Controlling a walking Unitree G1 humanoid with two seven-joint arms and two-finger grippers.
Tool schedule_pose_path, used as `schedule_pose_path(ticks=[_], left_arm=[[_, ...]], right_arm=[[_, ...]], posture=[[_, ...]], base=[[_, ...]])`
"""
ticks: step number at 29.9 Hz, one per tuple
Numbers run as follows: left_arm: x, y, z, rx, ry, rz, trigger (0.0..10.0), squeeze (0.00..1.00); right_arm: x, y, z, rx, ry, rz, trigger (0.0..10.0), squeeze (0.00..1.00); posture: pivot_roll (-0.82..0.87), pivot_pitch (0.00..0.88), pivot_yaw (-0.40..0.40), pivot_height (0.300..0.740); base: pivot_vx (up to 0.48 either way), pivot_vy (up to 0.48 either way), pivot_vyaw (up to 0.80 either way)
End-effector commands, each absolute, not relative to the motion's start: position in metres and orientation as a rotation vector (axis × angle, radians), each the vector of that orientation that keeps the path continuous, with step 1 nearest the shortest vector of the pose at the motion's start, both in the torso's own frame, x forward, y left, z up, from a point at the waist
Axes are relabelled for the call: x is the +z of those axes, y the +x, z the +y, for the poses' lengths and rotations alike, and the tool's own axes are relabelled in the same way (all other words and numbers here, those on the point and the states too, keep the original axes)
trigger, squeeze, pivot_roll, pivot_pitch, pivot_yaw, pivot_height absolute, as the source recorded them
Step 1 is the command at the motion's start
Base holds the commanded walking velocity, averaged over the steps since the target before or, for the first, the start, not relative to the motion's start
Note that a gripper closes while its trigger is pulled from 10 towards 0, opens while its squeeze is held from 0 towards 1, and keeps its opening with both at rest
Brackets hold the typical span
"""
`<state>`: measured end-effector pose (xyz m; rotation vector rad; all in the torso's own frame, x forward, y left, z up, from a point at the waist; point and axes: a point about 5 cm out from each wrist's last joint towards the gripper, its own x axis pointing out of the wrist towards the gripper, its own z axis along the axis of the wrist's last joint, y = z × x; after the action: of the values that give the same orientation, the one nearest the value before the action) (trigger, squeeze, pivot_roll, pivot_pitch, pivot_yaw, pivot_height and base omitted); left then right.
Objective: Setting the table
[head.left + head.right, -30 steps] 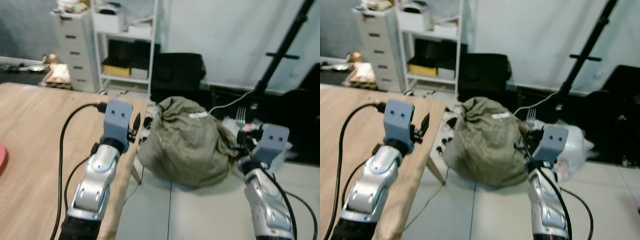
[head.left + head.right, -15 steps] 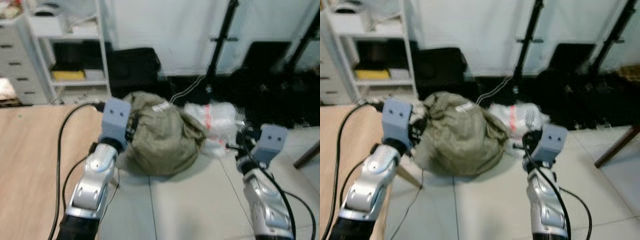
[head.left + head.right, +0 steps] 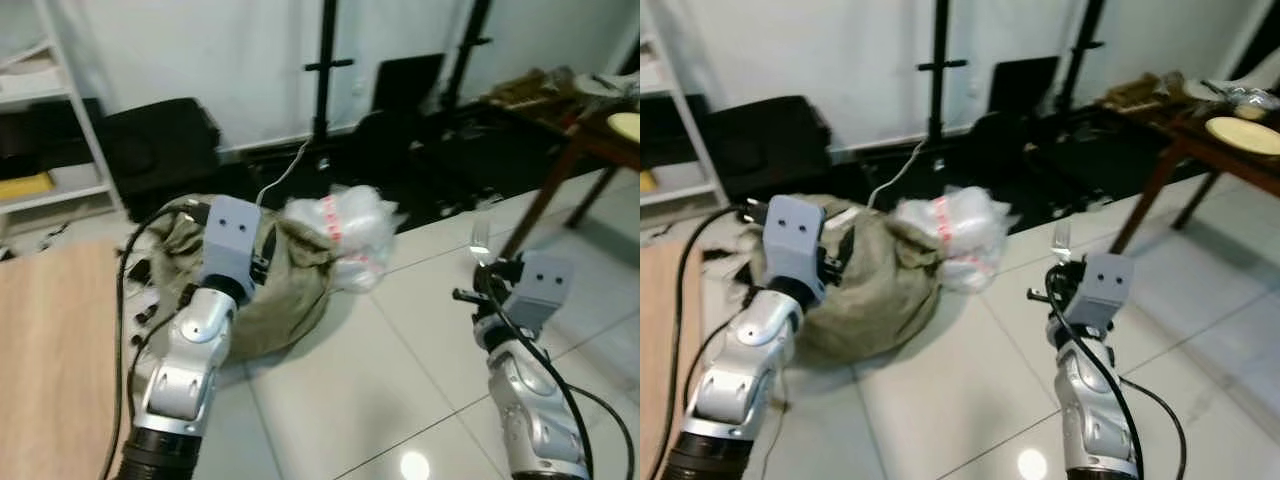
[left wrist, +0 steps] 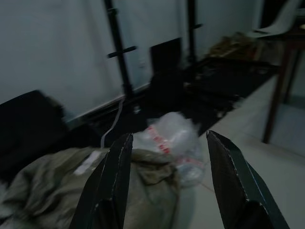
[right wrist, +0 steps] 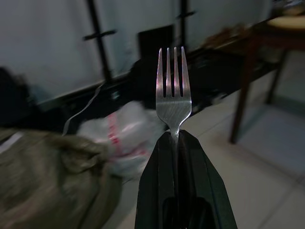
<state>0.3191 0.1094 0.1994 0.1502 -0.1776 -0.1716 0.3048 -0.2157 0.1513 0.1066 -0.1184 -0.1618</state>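
The right gripper (image 5: 174,138) is clamped on a fork (image 5: 173,90), held upright with its tines clear above the fingertips; the left gripper (image 4: 167,176) is held with its fingers apart and nothing between them; beyond lie an olive sack (image 3: 290,290) and, just beside it, a clear plastic bag (image 3: 345,232) bearing red lettering, too blurred to be read; a dark wooden table (image 3: 1185,135) carries a pale plate (image 3: 1243,133).

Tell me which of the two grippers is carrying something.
The right gripper: its fingers are shut on a silver fork, tines up. The left gripper is open with nothing between its fingers.
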Motion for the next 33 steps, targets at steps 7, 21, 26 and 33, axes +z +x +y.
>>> schedule_pose_path(ticks=[7, 21, 26, 33], left_arm=[[0.193, 0.316, 0.1052, -0.247, 0.068, -0.128, 10.0, 0.0], [0.189, 0.31, 0.1078, -0.28, 0.047, -0.121, 10.0, 0.0], [0.1904, 0.3106, 0.1065, -0.27, 0.114, -0.149, 10.0, 0.0], [0.1933, 0.3103, 0.1035, -0.289, 0.128, -0.168, 10.0, 0.0]], right_arm=[[0.1472, 0.3028, -0.2158, -0.168, 0.11, -0.108, 10.0, 0.0], [0.1462, 0.3014, -0.2149, -0.164, 0.11, -0.104, 10.0, 0.0], [0.1459, 0.3014, -0.2141, -0.16, 0.112, -0.102, 10.0, 0.0], [0.1458, 0.3009, -0.2139, -0.162, 0.114, -0.102, 10.0, 0.0]], posture=[[-0.07, 0.0, 0.044, 0.74], [-0.07, 0.0, 0.042, 0.74], [-0.07, 0.0, 0.042, 0.74], [-0.07, 0.0, 0.043, 0.74]], base=[[0.0, 0.0, -0.79], [0.0, 0.0, -0.78], [0.0, 0.0, -0.78], [0.0, 0.0, -0.78]])
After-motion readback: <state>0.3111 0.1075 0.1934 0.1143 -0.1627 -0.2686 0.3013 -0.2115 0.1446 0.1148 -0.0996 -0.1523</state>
